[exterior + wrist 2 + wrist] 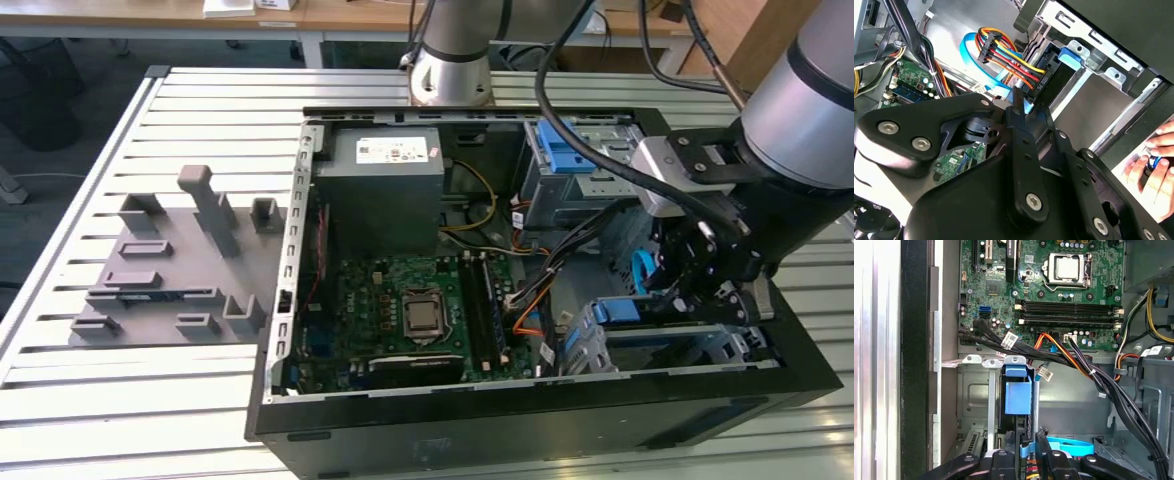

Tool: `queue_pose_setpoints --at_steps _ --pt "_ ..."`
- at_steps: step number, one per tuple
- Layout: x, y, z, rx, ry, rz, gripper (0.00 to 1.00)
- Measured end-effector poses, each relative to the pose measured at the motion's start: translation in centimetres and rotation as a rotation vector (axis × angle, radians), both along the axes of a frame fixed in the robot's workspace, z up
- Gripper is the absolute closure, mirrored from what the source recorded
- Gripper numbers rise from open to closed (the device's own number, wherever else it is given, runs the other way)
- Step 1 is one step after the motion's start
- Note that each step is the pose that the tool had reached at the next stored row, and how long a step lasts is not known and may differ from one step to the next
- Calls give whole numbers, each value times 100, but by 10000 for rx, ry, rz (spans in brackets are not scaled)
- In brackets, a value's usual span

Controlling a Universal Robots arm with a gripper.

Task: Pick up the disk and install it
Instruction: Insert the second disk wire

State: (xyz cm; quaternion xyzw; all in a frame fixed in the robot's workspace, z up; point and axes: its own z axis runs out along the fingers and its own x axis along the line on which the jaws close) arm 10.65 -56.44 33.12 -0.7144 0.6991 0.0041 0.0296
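One gripper lowered inside case, over disk.

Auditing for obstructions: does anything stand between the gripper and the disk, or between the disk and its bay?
The disk already stands in its metal bay. The gripper is at its end, where coloured wires and a blue cable crowd in.

Silver-grey arm w/ black cables, black claw linkages w/ silver screws, grey wrist block.
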Motion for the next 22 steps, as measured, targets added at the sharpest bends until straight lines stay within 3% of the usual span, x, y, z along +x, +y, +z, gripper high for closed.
queue_pose_setpoints --at_steps 22 --pt "0 0 97 1 0 0 69"
